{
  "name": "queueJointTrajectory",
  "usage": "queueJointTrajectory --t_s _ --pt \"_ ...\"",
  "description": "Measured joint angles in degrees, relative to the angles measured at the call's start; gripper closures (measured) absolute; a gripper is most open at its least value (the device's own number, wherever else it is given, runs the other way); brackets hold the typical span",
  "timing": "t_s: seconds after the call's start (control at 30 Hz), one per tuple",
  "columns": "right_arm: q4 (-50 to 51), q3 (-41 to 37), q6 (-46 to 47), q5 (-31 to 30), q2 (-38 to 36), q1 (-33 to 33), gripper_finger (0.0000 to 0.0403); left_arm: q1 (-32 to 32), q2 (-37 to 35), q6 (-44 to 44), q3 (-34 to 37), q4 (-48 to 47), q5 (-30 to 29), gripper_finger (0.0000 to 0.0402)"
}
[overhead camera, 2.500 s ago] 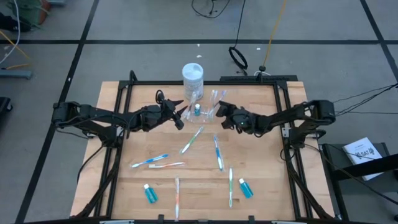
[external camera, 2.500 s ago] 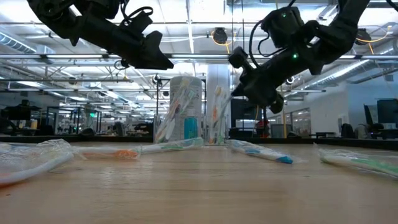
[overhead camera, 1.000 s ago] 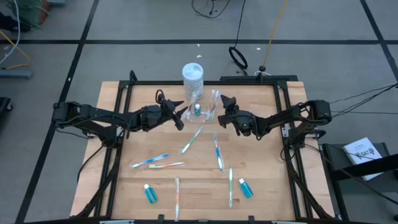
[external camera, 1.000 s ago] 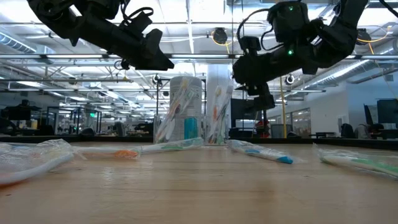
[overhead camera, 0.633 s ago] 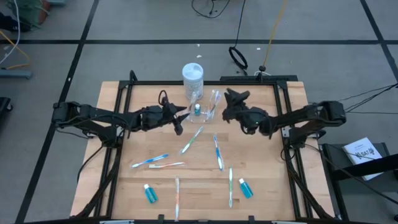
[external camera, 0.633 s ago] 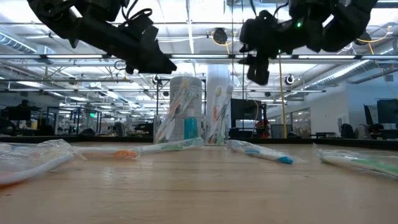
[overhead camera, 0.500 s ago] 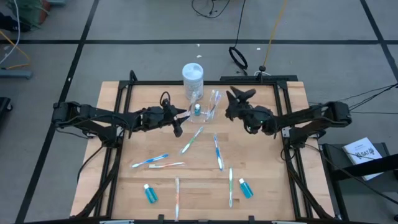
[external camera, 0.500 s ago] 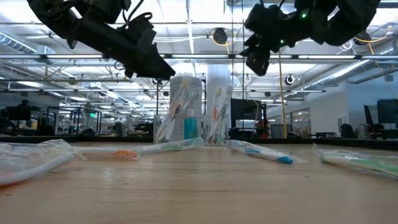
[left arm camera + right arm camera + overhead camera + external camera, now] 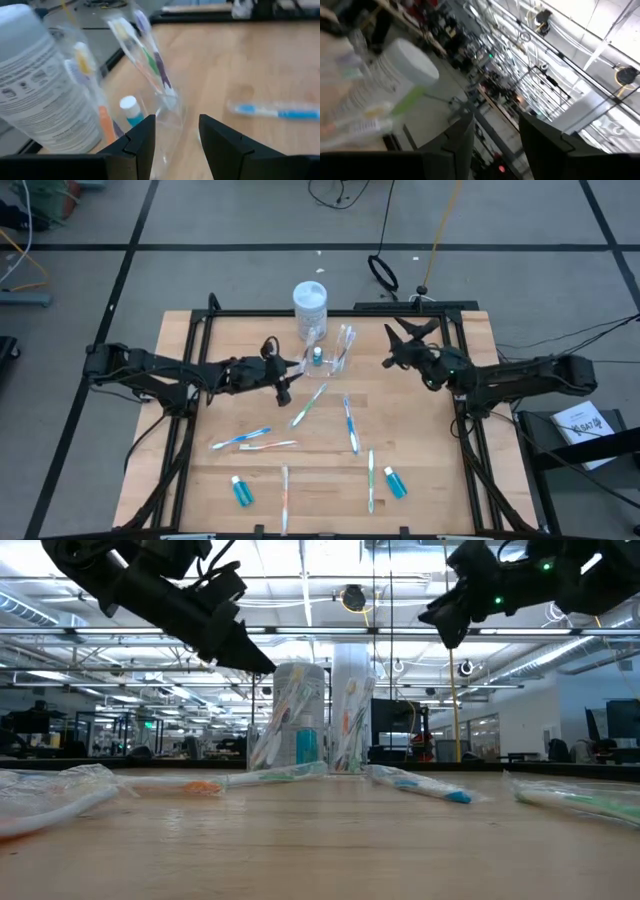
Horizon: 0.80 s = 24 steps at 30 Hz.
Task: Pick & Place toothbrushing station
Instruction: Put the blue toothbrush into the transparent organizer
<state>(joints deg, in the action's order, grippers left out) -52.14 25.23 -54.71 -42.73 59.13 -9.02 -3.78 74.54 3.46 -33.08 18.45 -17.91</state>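
Evidently the approach to a loose toothbrush is underway: the left gripper [image 9: 284,383], fingers apart, hovers just beside the toothbrushing station [image 9: 330,352], which stands upright at the table's [image 9: 420,480] far edge beside the white jar [image 9: 310,308]. Its brushes lean, probably rightward. Next, move down to the toothbrushes lying at the table's front left and close. The right gripper [image 9: 400,343] waits, parted.
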Motion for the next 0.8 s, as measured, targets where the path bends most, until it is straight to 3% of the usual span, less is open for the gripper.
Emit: queueJointTrajectory --t_s 0.13,0.37,0.53,0.7,0.8 --pt "-0.11 -0.63 3.16 3.42 -2.25 0.02 0.0257 3.51 0.00 4.00 -1.03 -4.55 -0.09 0.0245" --pt "0.27 -0.63 5.98 3.99 -2.68 0.11 0.0257 11.40 0.00 18.91 -10.70 -29.02 -0.75 0.0245" --pt "0.59 -0.63 5.76 3.99 -2.66 0.11 0.0257 15.73 0.00 20.50 -14.46 -44.63 2.47 0.0245" --pt "0.61 -0.63 5.64 3.99 -2.66 0.11 0.0257 20.02 0.00 19.94 -14.10 -62.70 5.53 0.0245" --pt "0.61 -0.63 5.63 4.01 -2.66 0.11 0.0257 22.86 0.00 23.71 -11.47 -66.39 9.16 0.0245"
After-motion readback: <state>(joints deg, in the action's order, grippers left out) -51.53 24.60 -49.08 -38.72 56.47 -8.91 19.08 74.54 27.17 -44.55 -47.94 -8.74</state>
